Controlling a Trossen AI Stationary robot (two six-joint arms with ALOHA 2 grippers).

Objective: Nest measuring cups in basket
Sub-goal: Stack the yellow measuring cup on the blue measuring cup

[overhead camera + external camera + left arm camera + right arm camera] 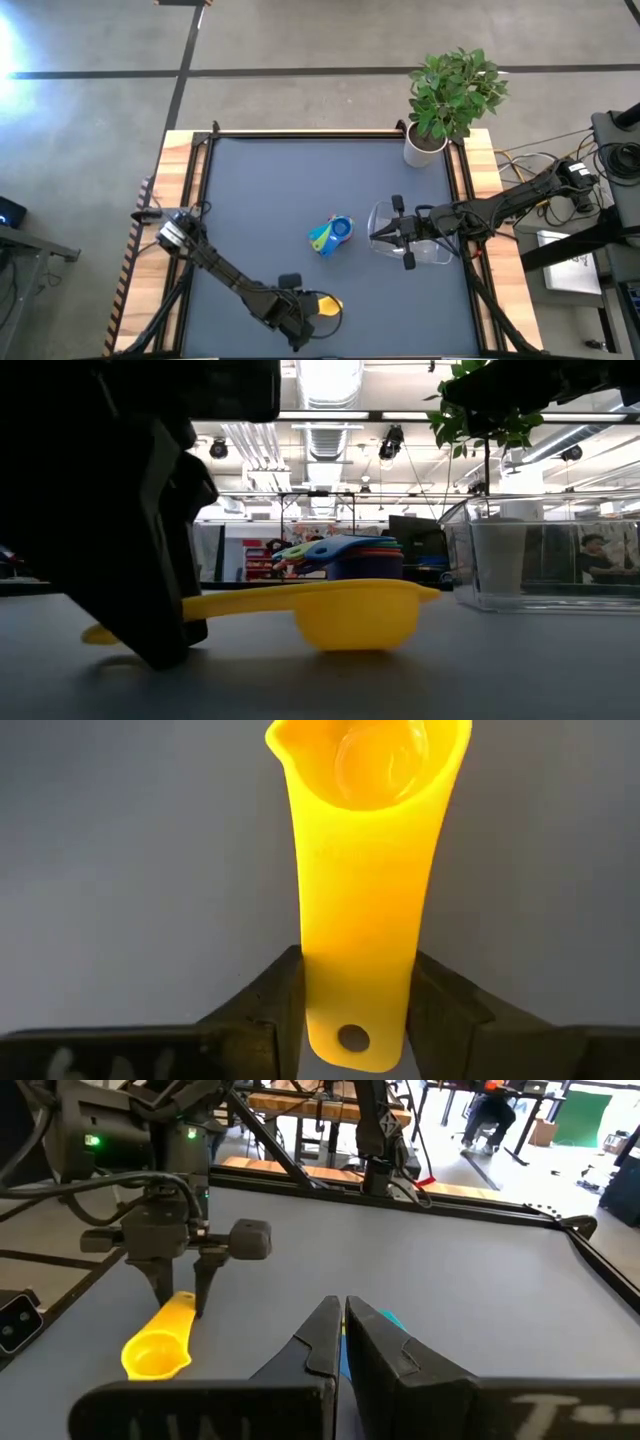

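Observation:
The yellow measuring cup (328, 305) lies upright near the table's near edge, its bowl toward the right. My left gripper (305, 312) stands over its handle and is shut on it. The other cups sit nested in a stack (330, 235) at mid-table, blue and green showing, and also appear in the low view (350, 555). The clear basket (435, 250) stands on its base to the right of the stack. My right gripper (343, 1325) is shut, empty as far as shows, above the basket's left end (385, 232). My left gripper pinches the yellow cup's handle (320, 990) near its free end, just ahead of the hanging hole, one finger (270, 1010) on each long edge. The fingers come from above, pointing down, across the handle (182, 1295). The cup's bowl (355, 640) rests on the table.
A white pot with a green plant (425, 148) stands at the table's far right corner. Raised black rails (180, 200) run along the left and right sides. Open grey mat (270, 190) lies between the stack and the far edge.

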